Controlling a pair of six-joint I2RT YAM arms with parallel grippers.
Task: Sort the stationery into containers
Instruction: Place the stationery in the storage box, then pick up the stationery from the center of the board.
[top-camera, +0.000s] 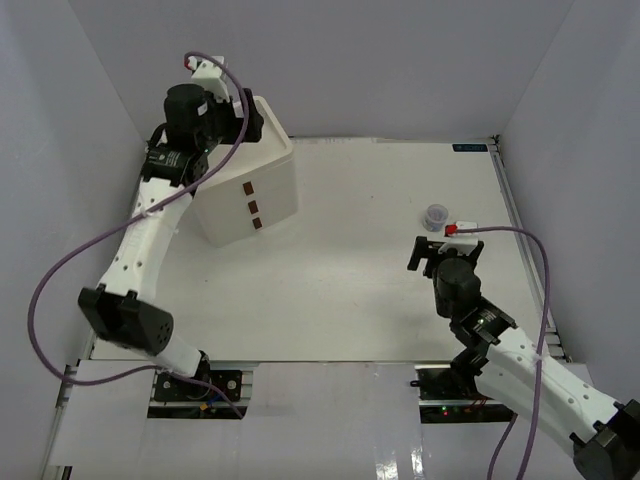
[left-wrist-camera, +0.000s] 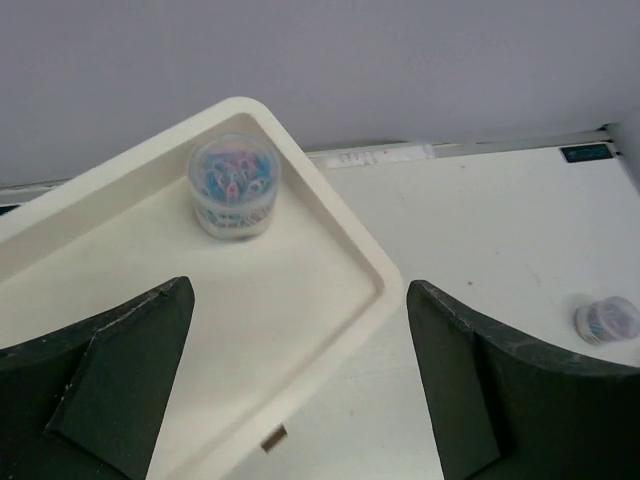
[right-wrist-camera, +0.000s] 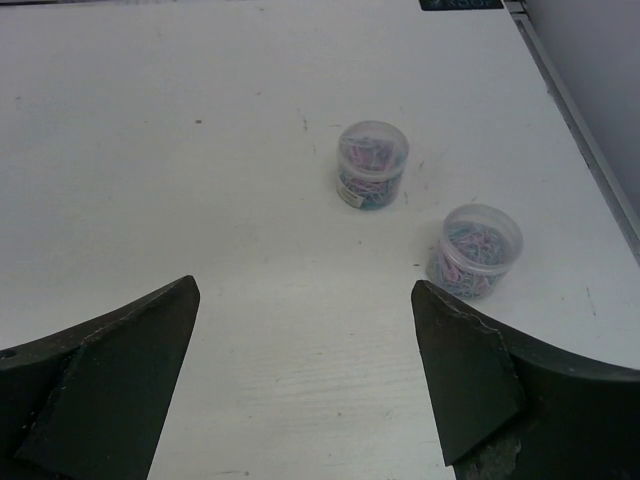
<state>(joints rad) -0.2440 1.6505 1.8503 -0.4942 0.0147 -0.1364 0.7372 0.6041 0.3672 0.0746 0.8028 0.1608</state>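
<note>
The white drawer unit (top-camera: 268, 170) stands at the back left, its three drawers with brown handles closed. One clear jar (left-wrist-camera: 235, 185) of bluish clips stands in its tray top (left-wrist-camera: 340, 215). My left gripper (left-wrist-camera: 300, 385) is open and empty above the tray, also seen in the top view (top-camera: 248, 118). Two more jars stand on the table at the right, one farther (right-wrist-camera: 372, 163) and one nearer (right-wrist-camera: 478, 250). My right gripper (right-wrist-camera: 305, 370) is open and empty just short of them. The top view shows one jar (top-camera: 435, 215) beyond that gripper (top-camera: 440, 248). No pens, tape rings or stick are in view.
White walls close in the table on the left, back and right. The table's right edge (top-camera: 520, 240) runs close beside the jars. A jar on the table also shows at the far right of the left wrist view (left-wrist-camera: 607, 320).
</note>
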